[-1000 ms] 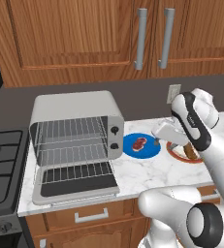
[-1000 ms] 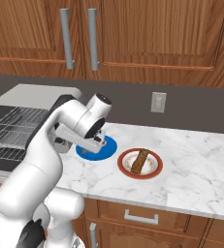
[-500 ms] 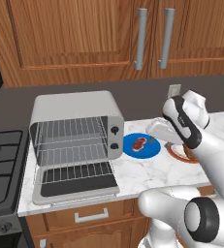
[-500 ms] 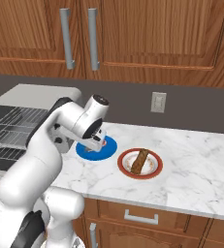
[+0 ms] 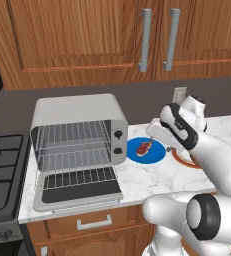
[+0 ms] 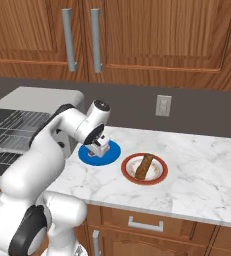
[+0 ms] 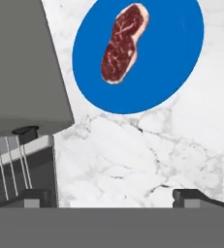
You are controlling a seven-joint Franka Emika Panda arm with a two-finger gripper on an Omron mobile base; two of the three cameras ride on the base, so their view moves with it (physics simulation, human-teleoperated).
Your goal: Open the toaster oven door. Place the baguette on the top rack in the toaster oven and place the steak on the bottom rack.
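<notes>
Claw (image 7: 108, 196), spread wide, hangs near steak (image 7: 123, 43).

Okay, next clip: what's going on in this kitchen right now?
A white robot arm is partway through loading the toaster oven. The toaster oven door is already folded down, and both wire racks look bare. The tool is open, holds nothing, and hangs above the counter near the steak, which lies on a blue plate beside the oven. The baguette rests on a red-rimmed plate further right.
</notes>
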